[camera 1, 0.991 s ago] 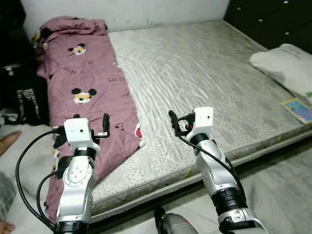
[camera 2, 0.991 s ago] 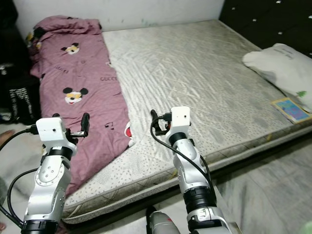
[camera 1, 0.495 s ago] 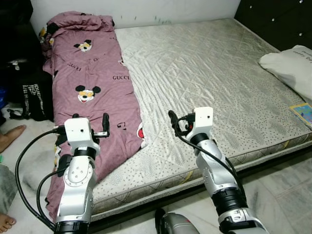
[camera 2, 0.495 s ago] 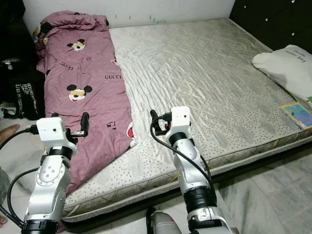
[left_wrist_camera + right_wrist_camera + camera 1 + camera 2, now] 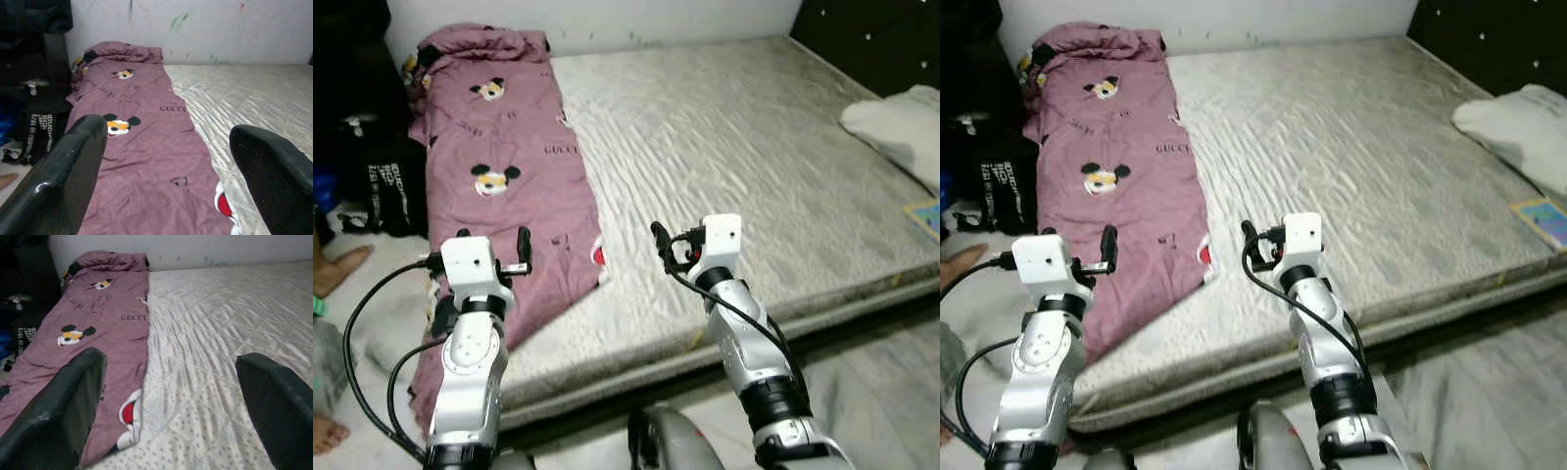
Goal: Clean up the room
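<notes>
Before the bed (image 5: 734, 147), your left gripper (image 5: 166, 161) and right gripper (image 5: 168, 396) hover over the mattress's near edge, jaws spread wide and holding nothing. The maroon cartoon-print blanket (image 5: 504, 186) lies along the mattress's left side, its lower end draping over the edge. A white pillow (image 5: 901, 122) sits far right

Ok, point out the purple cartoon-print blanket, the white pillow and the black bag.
purple cartoon-print blanket (image 5: 504, 176), left eye view, middle of cloth
white pillow (image 5: 1518, 122), right eye view, its top
black bag (image 5: 389, 181), left eye view, printed front
</notes>
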Available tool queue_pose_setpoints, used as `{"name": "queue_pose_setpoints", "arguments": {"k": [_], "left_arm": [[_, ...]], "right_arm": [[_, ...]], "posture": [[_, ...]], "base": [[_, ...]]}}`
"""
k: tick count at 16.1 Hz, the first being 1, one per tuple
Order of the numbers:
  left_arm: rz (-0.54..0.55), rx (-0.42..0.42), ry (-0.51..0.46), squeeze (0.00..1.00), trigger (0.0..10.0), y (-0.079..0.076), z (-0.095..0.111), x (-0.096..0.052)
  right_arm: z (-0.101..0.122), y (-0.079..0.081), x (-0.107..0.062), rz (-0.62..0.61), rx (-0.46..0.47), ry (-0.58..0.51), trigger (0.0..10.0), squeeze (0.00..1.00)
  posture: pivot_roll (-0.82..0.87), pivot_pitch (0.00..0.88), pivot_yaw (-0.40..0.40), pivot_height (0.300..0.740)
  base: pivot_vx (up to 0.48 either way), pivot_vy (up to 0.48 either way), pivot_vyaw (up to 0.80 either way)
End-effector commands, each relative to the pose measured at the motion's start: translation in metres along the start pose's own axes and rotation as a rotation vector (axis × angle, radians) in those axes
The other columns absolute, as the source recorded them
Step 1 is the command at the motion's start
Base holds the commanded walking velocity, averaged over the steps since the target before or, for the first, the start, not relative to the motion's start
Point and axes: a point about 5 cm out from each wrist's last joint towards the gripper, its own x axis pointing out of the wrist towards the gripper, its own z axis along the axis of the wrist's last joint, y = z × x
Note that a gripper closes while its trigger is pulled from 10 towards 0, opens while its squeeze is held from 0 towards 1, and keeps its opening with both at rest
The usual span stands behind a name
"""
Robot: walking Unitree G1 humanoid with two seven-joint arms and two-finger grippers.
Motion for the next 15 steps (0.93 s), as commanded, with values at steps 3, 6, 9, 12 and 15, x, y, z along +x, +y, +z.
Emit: {"name": "queue_pose_setpoints", "arguments": {"k": [3,6,9,12,15], "left_arm": [[0.001,-0.002,0.017,0.0,10.0,-0.0012,-0.0031,0.001],[0.004,-0.003,0.015,0.0,10.0,-0.0018,-0.0032,0.0018],[0.008,-0.006,0.01,0.0,10.0,-0.0017,-0.0031,0.0025],[0.004,-0.009,0.007,0.0,10.0,-0.0018,-0.0026,0.0026],[-0.003,-0.012,0.005,0.0,10.0,-0.0022,-0.0023,0.0026]], "right_arm": [[0.0004,-0.0015,0.0012,0.005,-0.007,0.01,10.0,0.0],[0.0003,-0.0009,0.0021,0.014,-0.013,0.013,10.0,0.0],[0.0008,-0.0001,0.0031,0.023,-0.019,0.013,10.0,0.0],[0.0027,0.0037,0.003,0.051,-0.034,-0.005,10.0,0.0],[0.0008,0.0025,0.0035,0.042,-0.023,0.01,10.0,0.0]], "posture": [[-0.03,0.085,-0.025,0.66],[-0.03,0.077,-0.031,0.66],[-0.03,0.077,-0.032,0.66],[-0.03,0.079,-0.033,0.66],[-0.03,0.085,-0.031,0.66]], "base": [[0.0,0.0,0.0],[0.0,0.0,0.0],[0.0,0.0,0.0],[0.0,0.0,0.41],[0.0,0.0,0.53]]}}
